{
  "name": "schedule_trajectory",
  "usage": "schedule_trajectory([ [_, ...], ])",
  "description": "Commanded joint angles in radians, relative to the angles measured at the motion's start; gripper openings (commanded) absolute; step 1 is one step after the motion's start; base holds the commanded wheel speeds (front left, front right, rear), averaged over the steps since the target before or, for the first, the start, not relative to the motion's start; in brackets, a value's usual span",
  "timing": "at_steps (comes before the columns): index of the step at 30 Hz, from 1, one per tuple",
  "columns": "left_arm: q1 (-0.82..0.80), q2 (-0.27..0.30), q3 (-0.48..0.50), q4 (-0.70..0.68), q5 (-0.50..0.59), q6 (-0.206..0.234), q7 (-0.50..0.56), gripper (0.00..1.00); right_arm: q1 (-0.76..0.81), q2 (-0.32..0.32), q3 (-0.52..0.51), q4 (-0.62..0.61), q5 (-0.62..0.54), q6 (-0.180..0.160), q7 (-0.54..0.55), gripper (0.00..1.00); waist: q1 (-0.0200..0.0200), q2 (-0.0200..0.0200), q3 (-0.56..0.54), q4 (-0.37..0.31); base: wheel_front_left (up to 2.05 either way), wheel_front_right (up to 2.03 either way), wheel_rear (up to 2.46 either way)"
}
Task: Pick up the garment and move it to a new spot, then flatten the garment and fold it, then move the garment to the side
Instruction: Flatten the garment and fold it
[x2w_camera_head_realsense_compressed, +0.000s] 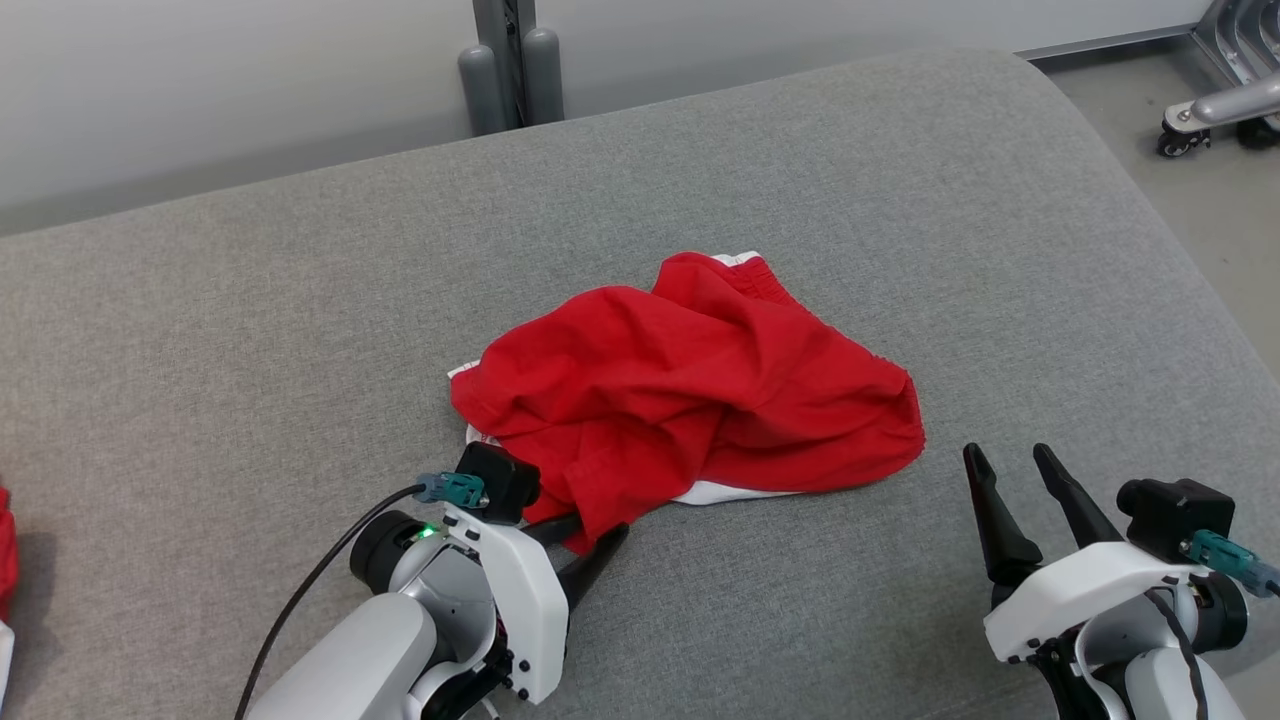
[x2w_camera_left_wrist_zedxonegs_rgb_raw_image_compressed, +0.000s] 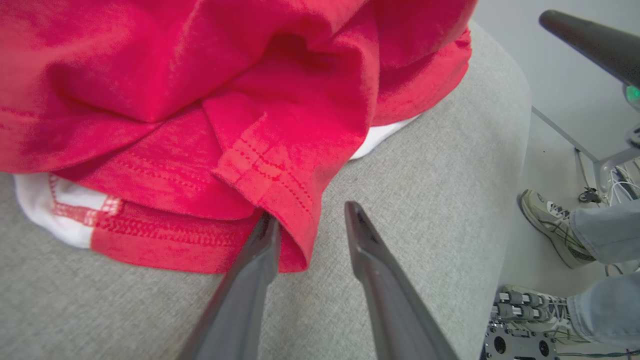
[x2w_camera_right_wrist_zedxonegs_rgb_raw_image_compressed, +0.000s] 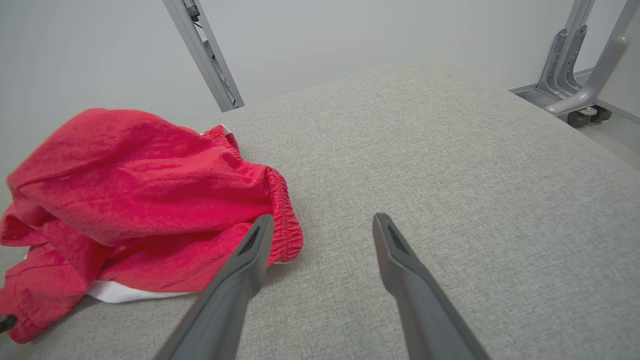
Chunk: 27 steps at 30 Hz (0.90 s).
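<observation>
Straddling hem of one red garment (x2w_camera_head_realsense_compressed: 690, 385), left claw (x2w_camera_left_wrist_zedxonegs_rgb_raw_image_compressed: 309, 215) parted, right claw (x2w_camera_head_realsense_compressed: 1005, 452) parted

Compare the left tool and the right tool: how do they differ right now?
The left tool straddles the hem of the red garment, one finger tucked under the cloth; the right tool has only gray cushion between its fingers. The left tool touches the garment; the right tool stands apart, off to its right. Both are open.
</observation>
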Motion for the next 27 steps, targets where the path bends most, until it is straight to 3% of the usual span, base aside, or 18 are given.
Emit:
schedule_trajectory([
  [1, -0.011, 0.005, 0.000, 0.004, -0.010, 0.000, -0.011, 0.00, -0.013, -0.002, -0.004, 0.004, 0.003, 0.000, -0.006, 1.00, 0.0000, 0.0000, 0.001, 0.001, 0.00, 0.00, 0.00],
  [8, -0.046, 0.026, -0.026, -0.026, -0.018, -0.001, -0.077, 0.00, -0.015, -0.002, -0.004, 0.020, 0.009, 0.000, -0.022, 1.00, 0.0000, 0.0000, -0.002, 0.007, 0.00, 0.00, 0.00],
  [13, -0.133, 0.096, 0.003, -0.055, 0.027, 0.008, -0.099, 0.00, -0.017, -0.001, 0.001, 0.037, 0.018, 0.000, -0.038, 1.00, 0.0000, 0.0000, 0.007, 0.014, 0.00, 0.00, 0.00],
  [16, -0.205, 0.107, 0.013, -0.047, 0.055, 0.016, -0.090, 0.00, -0.022, -0.002, 0.009, 0.045, 0.024, 0.000, -0.047, 1.00, 0.0000, 0.0000, 0.025, 0.018, 0.00, 0.00, 0.00],
  [21, -0.331, 0.100, 0.034, 0.059, 0.093, 0.026, -0.117, 0.00, -0.049, -0.002, 0.040, 0.055, 0.037, 0.000, -0.068, 1.00, 0.0000, 0.0000, 0.073, 0.004, 0.00, 0.00, 0.00],
  [27, -0.472, 0.084, 0.027, 0.223, 0.171, 0.020, -0.236, 0.00, -0.081, -0.002, 0.069, 0.069, 0.047, 0.000, -0.094, 1.00, 0.0000, 0.0000, 0.138, -0.022, 0.00, 0.00, 0.00],
])
